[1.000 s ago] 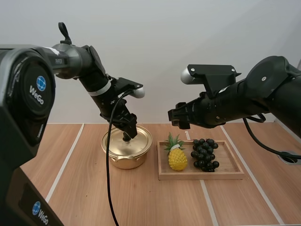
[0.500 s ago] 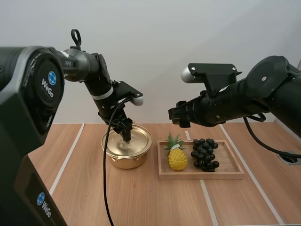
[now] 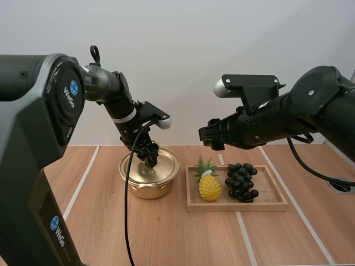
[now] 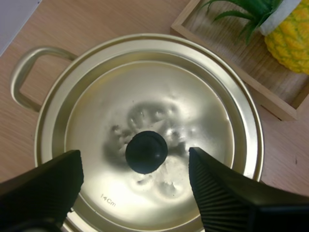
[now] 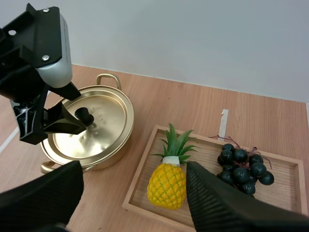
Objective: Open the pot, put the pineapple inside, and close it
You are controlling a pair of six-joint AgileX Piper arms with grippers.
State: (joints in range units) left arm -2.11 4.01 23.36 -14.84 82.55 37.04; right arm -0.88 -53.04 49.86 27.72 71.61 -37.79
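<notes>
Step in hand: lid comes off first. I judge the task barely begun, as the pot is closed and nothing is lifted.
Left gripper: my left gripper hangs right over the lid, fingers spread, one on each side of the black knob. Neither finger touches it, from what the left wrist view shows.
Key relation: the knob sits straight below and between the fingers, roughly centred in the gap. The coming move looks like a short drop and a pinch, with no sideways correction.
Knob axis: it stands upright from the lid's middle. It is round, so finger heading should not matter.
Right gripper: my right gripper is held high above the tray's near end, fingers apart, holding nothing.
Pineapple: the pineapple is in the wooden tray, at the end nearest the pot, beside the grapes.
Pineapple axis: long axis runs front to back, green crown toward the far wall. I cannot tell whether it stands or leans.
Nearer arm: the left, by my reading.
Tabletop: pot and tray sit side by side on the tabletop, just apart.
</notes>
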